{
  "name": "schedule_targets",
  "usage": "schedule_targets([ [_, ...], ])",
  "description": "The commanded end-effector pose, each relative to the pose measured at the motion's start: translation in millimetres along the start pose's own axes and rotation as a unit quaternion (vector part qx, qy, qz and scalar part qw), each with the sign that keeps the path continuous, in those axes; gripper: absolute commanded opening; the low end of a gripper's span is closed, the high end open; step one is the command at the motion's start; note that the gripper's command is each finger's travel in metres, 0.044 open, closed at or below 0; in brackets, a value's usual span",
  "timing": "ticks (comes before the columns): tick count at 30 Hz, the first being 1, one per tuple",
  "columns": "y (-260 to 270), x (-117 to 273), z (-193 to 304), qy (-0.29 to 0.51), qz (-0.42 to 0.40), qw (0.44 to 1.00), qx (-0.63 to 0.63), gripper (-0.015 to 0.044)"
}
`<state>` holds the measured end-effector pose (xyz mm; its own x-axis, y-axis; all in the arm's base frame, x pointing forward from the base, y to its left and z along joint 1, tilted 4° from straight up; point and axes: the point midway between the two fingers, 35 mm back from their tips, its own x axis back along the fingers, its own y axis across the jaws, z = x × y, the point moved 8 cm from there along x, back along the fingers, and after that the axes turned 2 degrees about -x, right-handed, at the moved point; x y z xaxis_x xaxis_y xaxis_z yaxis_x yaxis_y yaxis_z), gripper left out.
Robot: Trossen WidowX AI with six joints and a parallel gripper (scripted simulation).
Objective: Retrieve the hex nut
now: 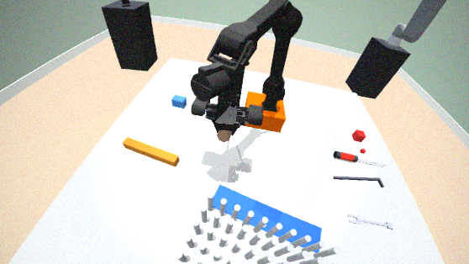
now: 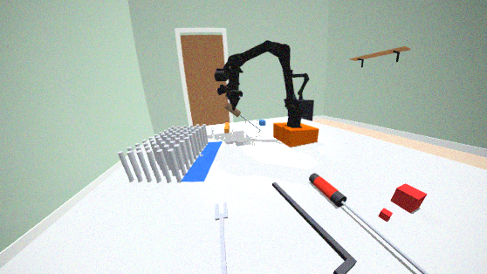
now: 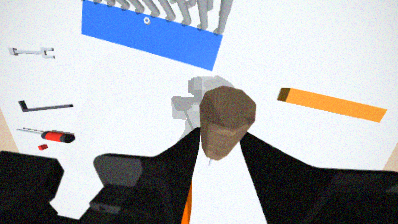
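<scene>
Brown tool handle (image 1: 224, 135) (image 2: 233, 110) (image 3: 227, 112) gripped, the pincer (image 1: 227, 129) (image 2: 234, 107) (image 3: 219, 132) hangs above the counter (image 1: 105, 189) (image 2: 262, 240) (image 3: 125, 80), well apart from the nut (image 1: 264, 225) (image 2: 202, 155) (image 3: 149, 21) on the blue strip (image 1: 269, 212) (image 2: 202, 166) (image 3: 150, 40).

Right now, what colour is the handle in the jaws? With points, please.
Brown (image 1: 224, 135) (image 2: 232, 110) (image 3: 227, 112); clearest in the wrist view.

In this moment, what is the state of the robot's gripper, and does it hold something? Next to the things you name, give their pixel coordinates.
Gripper (image 1: 224, 128) (image 2: 234, 107) (image 3: 219, 132): closed on the brown handle (image 1: 224, 135) (image 2: 232, 110) (image 3: 227, 112) of a thin-shafted tool, held above the table.
</scene>
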<state>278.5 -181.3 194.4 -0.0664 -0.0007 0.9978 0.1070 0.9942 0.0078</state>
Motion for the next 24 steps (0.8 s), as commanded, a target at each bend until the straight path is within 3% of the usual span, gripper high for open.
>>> schedule_targets([
  [1, -17, 3, 3, -0.007, -0.014, 0.997, -0.076, 0.0000],
  [12, -58, 6, 14, -0.015, -0.054, 0.964, -0.260, 0.0000],
  [24, -102, 9, 34, -0.020, -0.098, 0.888, -0.449, 0.0000],
])
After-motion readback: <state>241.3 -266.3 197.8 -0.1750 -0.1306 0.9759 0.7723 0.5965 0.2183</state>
